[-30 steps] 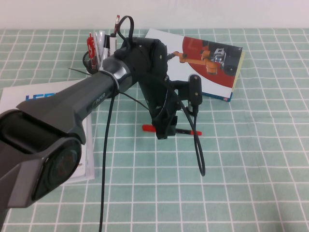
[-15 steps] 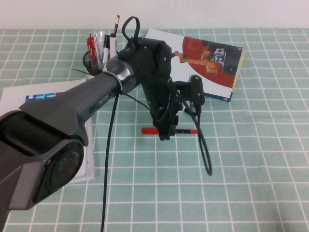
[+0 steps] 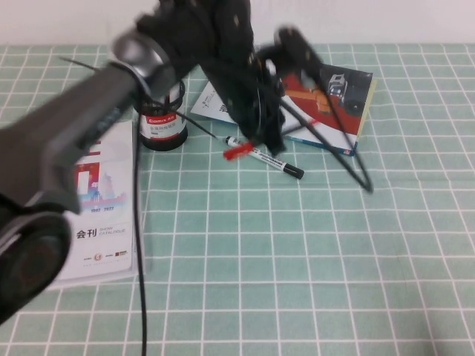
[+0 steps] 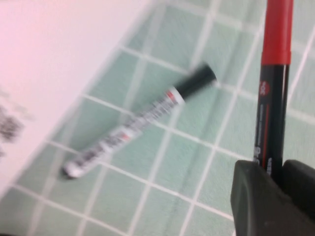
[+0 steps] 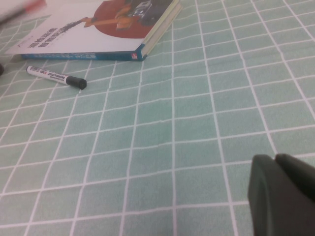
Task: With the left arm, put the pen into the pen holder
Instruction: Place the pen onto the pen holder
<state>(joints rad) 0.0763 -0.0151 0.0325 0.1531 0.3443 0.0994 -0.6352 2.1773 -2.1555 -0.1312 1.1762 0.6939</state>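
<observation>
My left gripper [image 4: 275,183] is shut on the slim pen [image 4: 271,98], whose red cap and dark section stick out beyond the jaws. In the high view the left arm is raised and blurred, and the left gripper [image 3: 261,141] holds the pen [image 3: 236,152] well above the table, right of the black mesh pen holder [image 3: 162,120]. The arm covers the holder's top. My right gripper [image 5: 276,169] hovers low over the checked cloth with its fingers together and nothing between them; it does not show in the high view.
A white marker [image 3: 265,158] with a black cap lies on the cloth under the pen, also seen as the marker [image 4: 140,120] and marker [image 5: 56,76]. A book [image 3: 330,100] lies at the back right, a booklet [image 3: 96,200] at the left. Loose black cables [image 3: 349,159] hang off the arm.
The left gripper has lifted the pen off the cloth and swung up. The marker, hidden before, now shows.
</observation>
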